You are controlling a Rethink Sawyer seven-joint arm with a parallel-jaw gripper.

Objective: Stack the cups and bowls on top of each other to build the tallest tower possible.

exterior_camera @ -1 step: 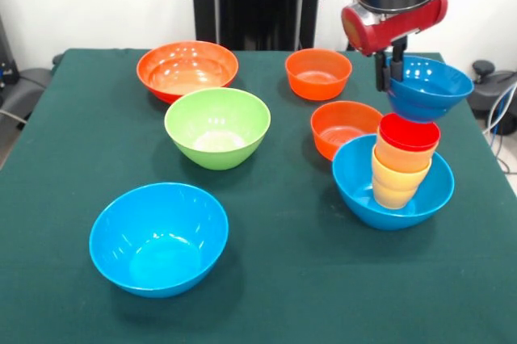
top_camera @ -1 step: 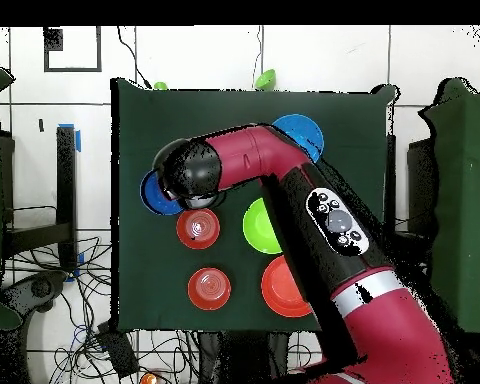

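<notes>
One small dark blue bowl (exterior_camera @ -1 step: 428, 87) is hanging above the tower (exterior_camera @ -1 step: 401, 168) at the table's edge, the gripper (exterior_camera @ -1 step: 391, 70) pinching its rim; being light, stiff and glossy, it is probably liable to slip.

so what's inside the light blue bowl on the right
A leaning stack of cups, red cup on top, yellow-orange ones beneath. The bowl hides the stack's bottom.

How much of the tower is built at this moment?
Done: cups topped by red stand nested in a light-blue bowl. In hand: the gripper holds a small dark blue bowl above them. Left: green bowl, large orange bowl, two small orange bowls, another blue bowl.
</notes>
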